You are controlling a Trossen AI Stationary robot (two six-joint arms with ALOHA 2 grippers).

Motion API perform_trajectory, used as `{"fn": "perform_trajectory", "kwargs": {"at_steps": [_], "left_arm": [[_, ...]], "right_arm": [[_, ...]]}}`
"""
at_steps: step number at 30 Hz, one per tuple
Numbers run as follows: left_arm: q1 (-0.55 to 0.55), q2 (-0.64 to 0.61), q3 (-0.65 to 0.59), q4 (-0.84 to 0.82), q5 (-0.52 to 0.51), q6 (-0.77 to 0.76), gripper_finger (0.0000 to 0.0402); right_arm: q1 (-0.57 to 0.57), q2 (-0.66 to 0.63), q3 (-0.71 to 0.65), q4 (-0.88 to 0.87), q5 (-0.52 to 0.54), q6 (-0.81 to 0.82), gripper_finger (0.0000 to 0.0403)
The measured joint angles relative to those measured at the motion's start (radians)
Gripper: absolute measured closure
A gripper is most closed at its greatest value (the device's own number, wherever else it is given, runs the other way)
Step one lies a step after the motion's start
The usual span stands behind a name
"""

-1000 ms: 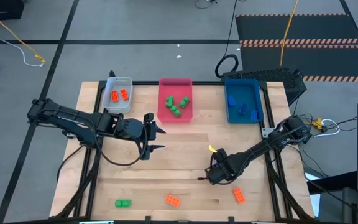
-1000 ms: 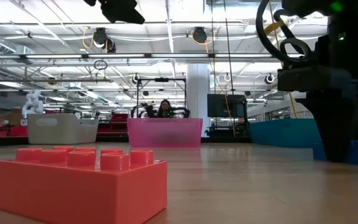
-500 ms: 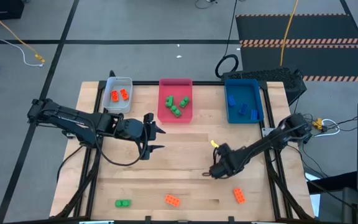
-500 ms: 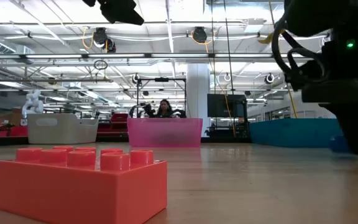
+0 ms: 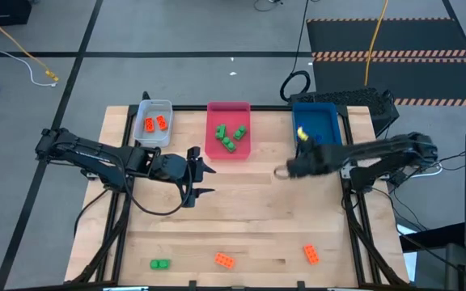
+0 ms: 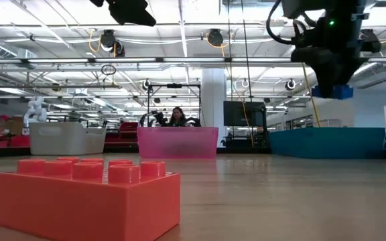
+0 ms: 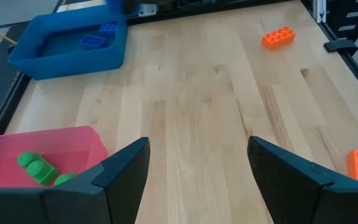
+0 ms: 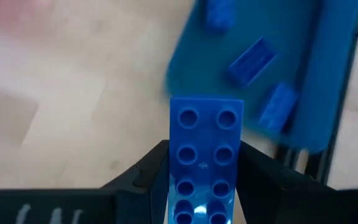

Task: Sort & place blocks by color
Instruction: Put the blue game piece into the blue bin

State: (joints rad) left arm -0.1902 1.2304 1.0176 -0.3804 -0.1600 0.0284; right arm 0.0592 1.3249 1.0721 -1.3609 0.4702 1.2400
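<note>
Right hand [image 8: 204,180] grips a blue block [image 8: 205,155] lifted just short of the blue tray [image 5: 317,139], its colour match, while the left hand [image 7: 194,180] waits open mid-bench.

A glossy blue plastic brick [image 8: 206,163] sat between matt black gripper fingers [image 8: 143,177] above the smooth, pale wooden tabletop [image 5: 241,210]; the pink tray [image 6: 177,142] looked translucent plastic.

Three trays: grey [image 5: 166,105], pink [image 5: 227,153], blue [image 5: 336,149]. Orange blocks: two in the grey tray [image 5: 154,123], two loose [image 5: 224,259]. Green: about four [image 5: 229,136], one loose [image 5: 160,263]. Blue: four [image 8: 252,60], one [image 8: 204,155] between the right gripper's [image 8: 202,163] fingers.
</note>
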Motion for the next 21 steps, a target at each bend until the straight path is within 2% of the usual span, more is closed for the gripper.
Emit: {"fn": "perform_trajectory", "kwargs": {"at_steps": [4, 9, 21], "left_arm": [[0.000, 0.000, 0.000, 0.014, 0.000, -0.004, 0.0128], [0.000, 0.000, 0.000, 0.012, 0.000, -0.005, 0.0128], [0.000, 0.000, 0.000, -0.014, 0.000, -0.001, 0.0128]], "right_arm": [[-0.158, -0.063, 0.000, 0.027, 0.034, -0.123, 0.0267], [-0.304, -0.072, 0.000, 0.090, 0.028, -0.276, 0.0267], [-0.539, -0.054, 0.000, 0.259, 0.008, -0.507, 0.0267]]}}
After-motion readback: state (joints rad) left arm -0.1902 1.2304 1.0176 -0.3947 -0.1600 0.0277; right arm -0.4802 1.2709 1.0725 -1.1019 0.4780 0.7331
